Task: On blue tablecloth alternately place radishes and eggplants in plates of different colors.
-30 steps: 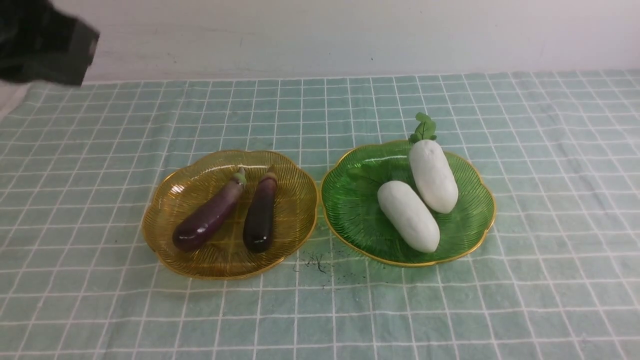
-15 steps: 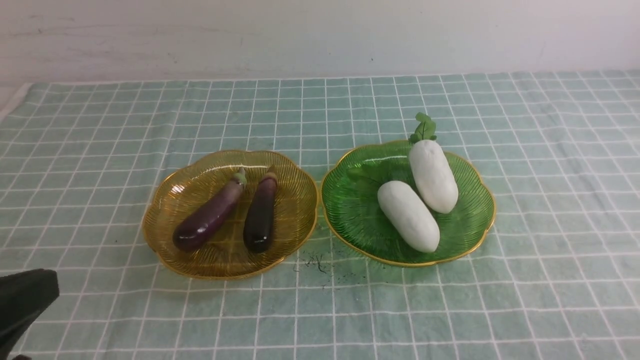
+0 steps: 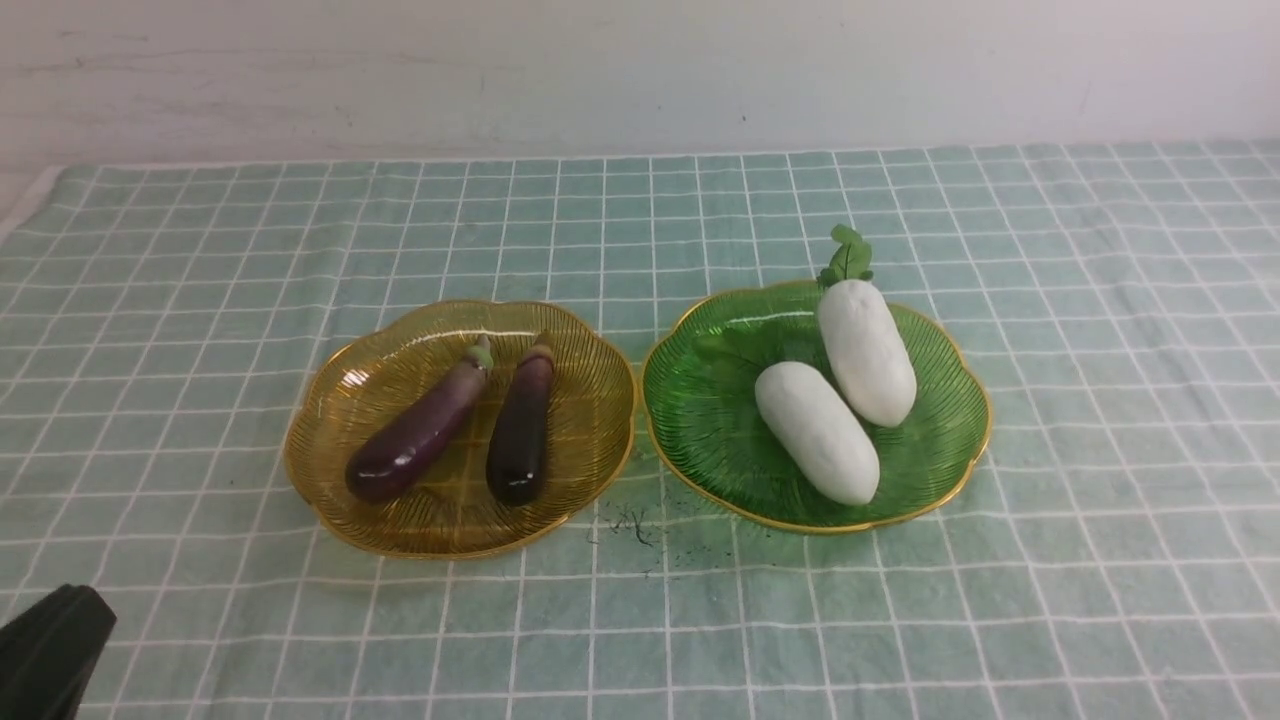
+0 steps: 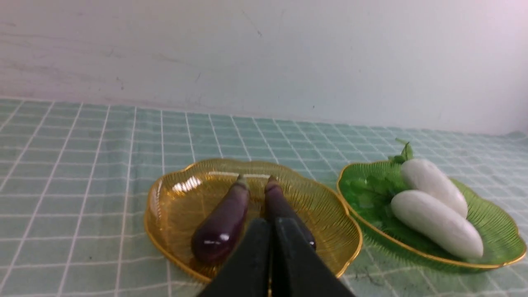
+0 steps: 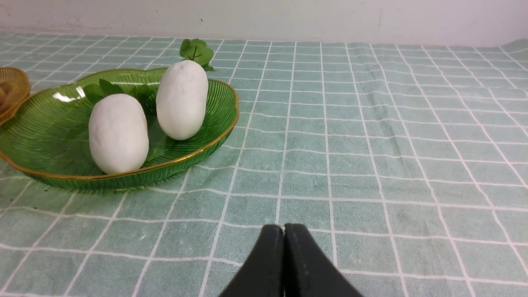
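Two dark purple eggplants (image 3: 420, 435) (image 3: 522, 430) lie side by side in the amber-yellow plate (image 3: 330, 400) on the blue tablecloth (image 3: 640, 620). Two white radishes (image 3: 817, 432) (image 3: 866, 352) lie in the green plate (image 3: 700, 400). My left gripper (image 4: 272, 225) is shut and empty, low near the table's front left corner (image 3: 50, 650), short of the amber plate (image 4: 165, 206). My right gripper (image 5: 284, 229) is shut and empty over bare cloth, to the right of the green plate (image 5: 49, 123); it is out of the front view.
A pale wall (image 3: 640, 70) rises behind the table's far edge. A small dark smudge (image 3: 635, 525) marks the cloth between the two plates at the front.
A dark shape at the upper left a second ago was my left gripper. My left gripper came down to the lower left and has since sunk a little lower. Plates and vegetables have not moved.
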Motion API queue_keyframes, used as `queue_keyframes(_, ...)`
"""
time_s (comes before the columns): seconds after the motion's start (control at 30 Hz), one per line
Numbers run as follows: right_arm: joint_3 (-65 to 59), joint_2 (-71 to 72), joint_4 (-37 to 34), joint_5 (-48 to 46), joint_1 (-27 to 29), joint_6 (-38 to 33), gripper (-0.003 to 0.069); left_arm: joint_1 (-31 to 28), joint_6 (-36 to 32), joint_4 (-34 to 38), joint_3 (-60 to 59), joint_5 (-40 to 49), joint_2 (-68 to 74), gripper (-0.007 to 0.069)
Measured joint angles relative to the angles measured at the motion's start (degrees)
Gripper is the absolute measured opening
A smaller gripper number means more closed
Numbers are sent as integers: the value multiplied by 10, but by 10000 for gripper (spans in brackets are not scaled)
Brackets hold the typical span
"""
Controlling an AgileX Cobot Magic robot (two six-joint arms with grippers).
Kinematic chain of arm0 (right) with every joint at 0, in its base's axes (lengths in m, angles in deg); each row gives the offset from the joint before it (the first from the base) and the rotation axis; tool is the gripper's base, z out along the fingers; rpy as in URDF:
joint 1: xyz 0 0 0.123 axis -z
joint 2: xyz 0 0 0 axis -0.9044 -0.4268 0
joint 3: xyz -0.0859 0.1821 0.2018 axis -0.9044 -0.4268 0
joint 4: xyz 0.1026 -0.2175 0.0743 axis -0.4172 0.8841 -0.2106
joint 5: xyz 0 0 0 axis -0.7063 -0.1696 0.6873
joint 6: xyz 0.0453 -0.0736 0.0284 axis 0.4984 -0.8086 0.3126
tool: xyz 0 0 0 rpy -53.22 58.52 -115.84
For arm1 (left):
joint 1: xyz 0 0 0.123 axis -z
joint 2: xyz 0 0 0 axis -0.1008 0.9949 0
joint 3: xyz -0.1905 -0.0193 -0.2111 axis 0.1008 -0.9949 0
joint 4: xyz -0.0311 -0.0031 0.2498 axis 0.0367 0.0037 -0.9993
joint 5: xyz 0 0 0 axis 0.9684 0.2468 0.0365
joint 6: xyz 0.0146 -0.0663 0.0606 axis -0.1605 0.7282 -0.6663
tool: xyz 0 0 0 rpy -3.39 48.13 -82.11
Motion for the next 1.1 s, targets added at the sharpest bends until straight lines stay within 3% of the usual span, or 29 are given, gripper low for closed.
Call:
queue_keyframes(0.23,0,0,0,0,0,0,-15,-11,-10,-38,-31,-1,-25,-8)
queue_keyframes(0.43,0,0,0,0,0,0,-15,-99,-10,-46,-79,5,-57,-8)
queue_keyframes(0.6,0,0,0,0,0,0,-15,-138,-9,-48,-82,57,-57,-8)
queue_keyframes(0.73,0,0,0,0,0,0,-15,-129,-9,-62,-83,114,-57,-8)
queue_keyframes(0.9,0,0,0,0,0,0,-15,-93,-9,-67,-82,116,-57,-8)
queue_keyframes(1.1,0,0,0,0,0,0,-15,-89,-9,-67,-82,117,-57,-8)
